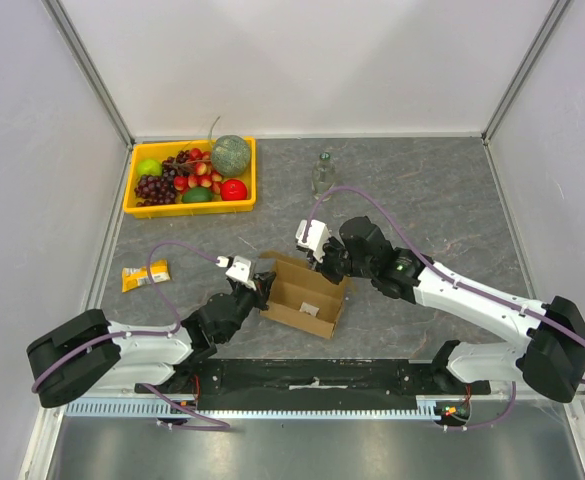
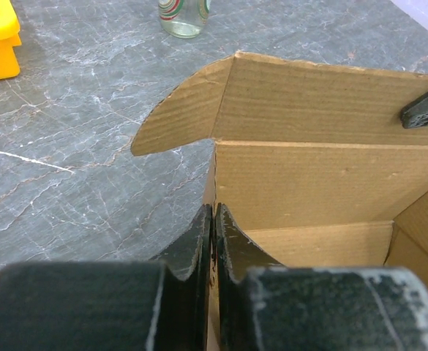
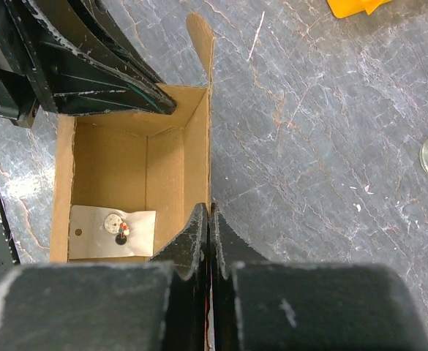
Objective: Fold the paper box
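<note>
One box (image 1: 307, 300) stands open-topped near the middle of the table (image 1: 452, 200), just ahead of the arm bases. Two pincers grip it. The left pincer (image 2: 214, 219) is pressed together on the left end wall, and the right pincer (image 3: 208, 219) pinches the far wall. One white card (image 3: 111, 230) lies inside. One yellow tray (image 1: 162, 210) of fruit, one bottle (image 1: 321, 172) and one yellow packet (image 1: 145, 275) sit apart. The table is grey and marbled, and white walls (image 1: 302, 60) enclose three sides.
</note>
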### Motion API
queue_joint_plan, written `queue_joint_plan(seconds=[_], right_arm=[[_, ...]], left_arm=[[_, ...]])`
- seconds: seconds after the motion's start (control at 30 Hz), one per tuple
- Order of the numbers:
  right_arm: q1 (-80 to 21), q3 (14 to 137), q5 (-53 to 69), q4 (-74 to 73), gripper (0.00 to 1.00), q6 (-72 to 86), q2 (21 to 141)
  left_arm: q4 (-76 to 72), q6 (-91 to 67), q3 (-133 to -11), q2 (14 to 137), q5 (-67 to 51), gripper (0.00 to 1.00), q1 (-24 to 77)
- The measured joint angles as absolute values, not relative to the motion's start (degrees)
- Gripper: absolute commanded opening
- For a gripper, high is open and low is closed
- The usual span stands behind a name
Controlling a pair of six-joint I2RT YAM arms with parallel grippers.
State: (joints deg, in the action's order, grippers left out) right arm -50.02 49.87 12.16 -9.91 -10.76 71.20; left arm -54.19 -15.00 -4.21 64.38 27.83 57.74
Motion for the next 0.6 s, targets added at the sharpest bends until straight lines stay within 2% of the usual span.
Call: queue_joint_plan(seconds=[0.27,0.6], right_arm=[[-50.04,49.28,12.14,-8.84,0.0,-10.96,70.3],[-50.17,49.15,12.14,-8.19,0.0,-11.11,69.6]], left_arm=[[-50.94,-15.14,-4.05,59.42,25.34,0.26,57.74],[-42.37,-16.64,-3.92,48.9,23.75,0.31,57.74]])
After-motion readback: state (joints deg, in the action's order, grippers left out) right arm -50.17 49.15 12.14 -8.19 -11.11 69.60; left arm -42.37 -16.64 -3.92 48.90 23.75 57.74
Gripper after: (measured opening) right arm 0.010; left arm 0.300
